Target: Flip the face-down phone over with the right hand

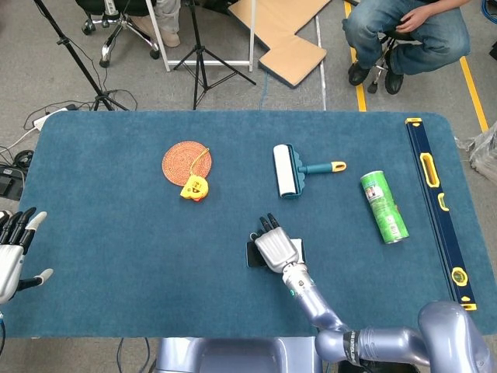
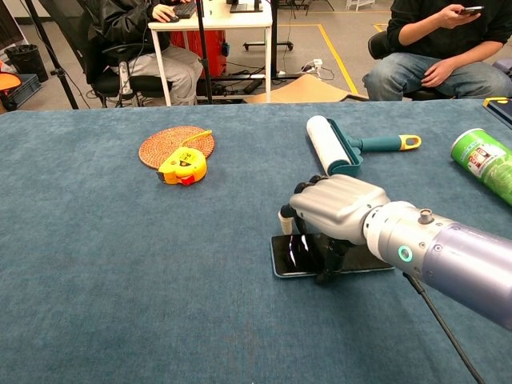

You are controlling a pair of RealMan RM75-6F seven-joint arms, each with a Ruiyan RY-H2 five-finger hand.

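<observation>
A black phone [image 2: 291,254] lies flat on the blue table mat [image 2: 120,264], its glossy dark surface upward. My right hand [image 2: 334,210] hovers over its middle with fingers curled down, and the fingertips [image 2: 326,272] touch the phone near its front edge. From the head view the right hand [image 1: 273,247] covers most of the phone [image 1: 251,253]. Whether the fingers grip the edge is hidden. My left hand [image 1: 14,252] is at the left table edge, fingers spread, holding nothing.
A lint roller [image 2: 336,144] lies just behind the right hand. A yellow tape measure [image 2: 182,167] rests by a woven coaster [image 2: 164,144] at the back left. A green can [image 2: 484,162] and a long level [image 1: 435,202] lie to the right.
</observation>
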